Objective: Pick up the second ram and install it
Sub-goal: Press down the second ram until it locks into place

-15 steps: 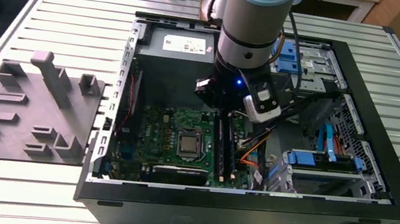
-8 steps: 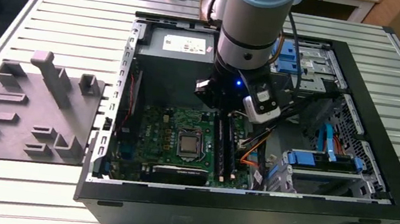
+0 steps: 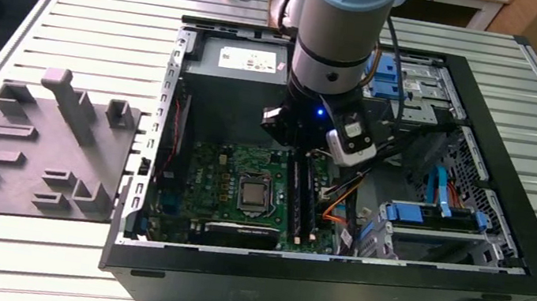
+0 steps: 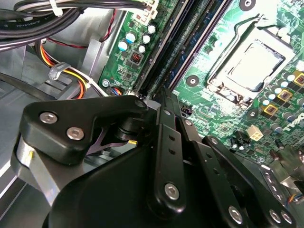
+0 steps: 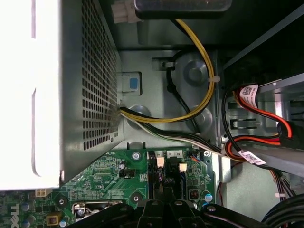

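Observation:
My gripper (image 3: 299,153) is down inside the open computer case (image 3: 511,235), over the far end of the memory slots on the green motherboard (image 3: 225,188). Two long dark strips run side by side there. The one under my fingertips I take for the second ram (image 3: 297,196) (image 4: 187,45), seated in its slot. In both wrist views the gripper (image 4: 161,97) (image 5: 164,202) has its fingers closed together, tips at the end of that stick. They don't pinch its edge; whether they press on it is hidden by the linkage.
The grey holder tray (image 3: 34,155) lies on the slatted table at the exterior view's left. The CPU socket (image 4: 251,64) sits beside the slots. The perforated power supply box (image 5: 71,95), bundled cables (image 5: 204,71) and the blue drive cage (image 3: 439,220) crowd the gripper.

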Motion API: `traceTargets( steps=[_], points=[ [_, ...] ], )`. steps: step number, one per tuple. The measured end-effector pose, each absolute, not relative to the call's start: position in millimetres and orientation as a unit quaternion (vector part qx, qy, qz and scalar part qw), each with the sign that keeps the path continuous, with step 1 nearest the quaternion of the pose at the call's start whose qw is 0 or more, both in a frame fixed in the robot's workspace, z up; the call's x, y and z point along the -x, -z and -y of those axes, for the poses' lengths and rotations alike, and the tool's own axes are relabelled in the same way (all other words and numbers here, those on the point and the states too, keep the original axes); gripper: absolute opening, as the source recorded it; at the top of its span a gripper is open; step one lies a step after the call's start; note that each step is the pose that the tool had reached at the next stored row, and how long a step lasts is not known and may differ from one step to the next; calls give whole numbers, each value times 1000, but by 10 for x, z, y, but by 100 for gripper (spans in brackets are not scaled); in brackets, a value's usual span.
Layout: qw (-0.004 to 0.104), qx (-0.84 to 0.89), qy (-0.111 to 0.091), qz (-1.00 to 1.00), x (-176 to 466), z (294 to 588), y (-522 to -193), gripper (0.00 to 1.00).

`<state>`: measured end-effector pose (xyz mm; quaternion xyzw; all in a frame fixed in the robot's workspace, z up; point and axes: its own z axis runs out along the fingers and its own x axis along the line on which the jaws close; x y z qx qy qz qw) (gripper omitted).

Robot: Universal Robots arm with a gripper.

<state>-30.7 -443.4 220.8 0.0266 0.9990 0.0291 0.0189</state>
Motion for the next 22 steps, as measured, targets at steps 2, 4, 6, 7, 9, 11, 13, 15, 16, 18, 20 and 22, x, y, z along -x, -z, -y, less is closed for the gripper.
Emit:
traceTargets(
  steps=[2,4,6,7,9,11,13,15,16,18,20,22],
  points=[
    [19,-27,-29,-999,307,4434,-2203,11],
    [19,-27,-29,-999,307,4434,-2202,11],
    [19,-27,-29,-999,307,4434,-2200,11],
    [19,-27,-29,-999,307,4434,-2200,11],
    [19,-27,-29,-999,307,4433,-2192,11],
    [19,-27,-29,-999,307,4433,-2181,11],
    [19,-27,-29,-999,308,4434,-2174,11],
    [19,-27,-29,-999,307,4434,-2173,11],
    [19,-27,-29,-999,307,4434,-2172,11],
    [19,-27,-29,-999,307,4434,-2172,11],
    [19,-27,-29,-999,307,4434,-2164,11],
    [19,-27,-29,-999,307,4434,-2161,11]
  ],
)
